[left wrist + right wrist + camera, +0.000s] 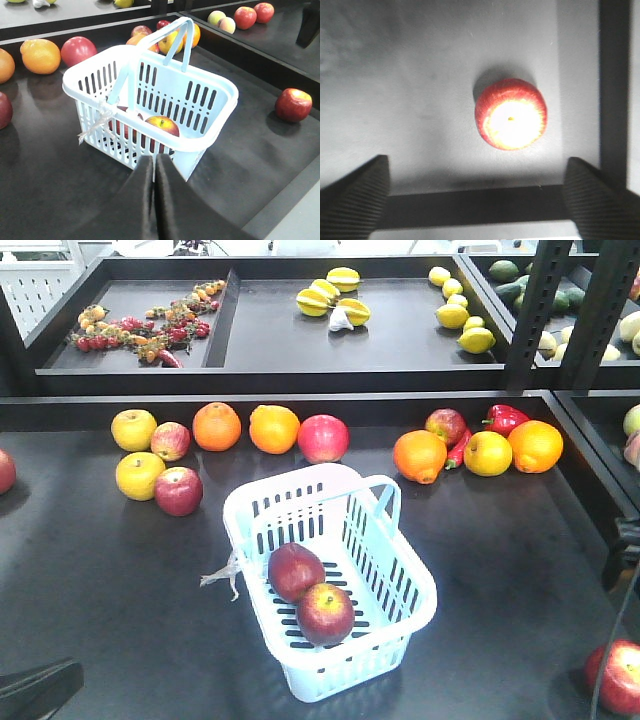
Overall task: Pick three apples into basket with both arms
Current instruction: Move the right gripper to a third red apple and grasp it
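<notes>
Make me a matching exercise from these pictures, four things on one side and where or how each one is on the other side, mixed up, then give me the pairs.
Things:
1. basket
2. left gripper
3. right gripper
4. starfruit

States:
A. open above a lone red apple
B. on the upper shelf tray
C. holds two red apples
D. shut, just outside the basket wall

Pairs: 1-C, 2-D, 3-A, 4-B

Bare table rings the apple beneath the wide-spread right tool.
</notes>
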Controlling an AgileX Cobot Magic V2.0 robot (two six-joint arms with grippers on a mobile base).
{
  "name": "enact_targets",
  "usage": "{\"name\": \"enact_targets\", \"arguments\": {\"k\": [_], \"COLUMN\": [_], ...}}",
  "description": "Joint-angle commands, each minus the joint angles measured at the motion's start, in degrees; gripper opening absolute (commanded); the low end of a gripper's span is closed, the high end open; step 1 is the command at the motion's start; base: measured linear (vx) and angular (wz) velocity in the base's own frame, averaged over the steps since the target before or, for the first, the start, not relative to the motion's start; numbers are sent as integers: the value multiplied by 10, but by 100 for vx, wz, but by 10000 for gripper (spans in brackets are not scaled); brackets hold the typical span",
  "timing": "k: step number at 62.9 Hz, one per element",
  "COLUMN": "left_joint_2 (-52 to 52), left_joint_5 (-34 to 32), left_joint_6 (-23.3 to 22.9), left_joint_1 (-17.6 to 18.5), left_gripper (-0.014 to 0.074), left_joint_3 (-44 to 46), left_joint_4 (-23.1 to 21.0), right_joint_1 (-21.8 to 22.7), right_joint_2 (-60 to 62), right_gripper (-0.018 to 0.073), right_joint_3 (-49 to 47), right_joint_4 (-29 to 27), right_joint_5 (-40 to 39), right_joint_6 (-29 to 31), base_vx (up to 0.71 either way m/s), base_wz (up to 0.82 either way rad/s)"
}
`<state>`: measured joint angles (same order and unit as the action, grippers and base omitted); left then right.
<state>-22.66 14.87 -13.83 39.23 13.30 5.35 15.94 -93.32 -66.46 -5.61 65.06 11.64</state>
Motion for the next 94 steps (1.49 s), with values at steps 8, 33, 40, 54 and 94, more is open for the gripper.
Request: {"name": "enact_targets", "arguments": {"k": [8,33,40,54,94], "left_joint_2": [-4,-4,-4,-4,-4], "left_joint_5": [-49,-48,-48,-48,-48], "left_joint_6": [-4,-4,-4,-4,-4], "left_joint_1": [1,1,1,1,1], "left_gripper": [-8,-8,-8,-8,-8], "left_joint_3": [15,15,15,15,15], "left_joint_4": [-4,-4,-4,-4,-4], "right_joint_1": [7,7,7,7,6], "right_joint_2": [-43,-145,-166,-205,-200], "right_gripper": [708,691,686,670,200], "right_joint_3": [-3,-3,-3,-3,-7], "right_joint_4": [41,56,56,80,61], "right_joint_5": [-17,-62,-71,-87,-65], "right_joint_6": [-27,-47,-48,-57,-54], "base_vx": [0,0,0,0,0], "base_wz": [0,0,0,0,0]}}
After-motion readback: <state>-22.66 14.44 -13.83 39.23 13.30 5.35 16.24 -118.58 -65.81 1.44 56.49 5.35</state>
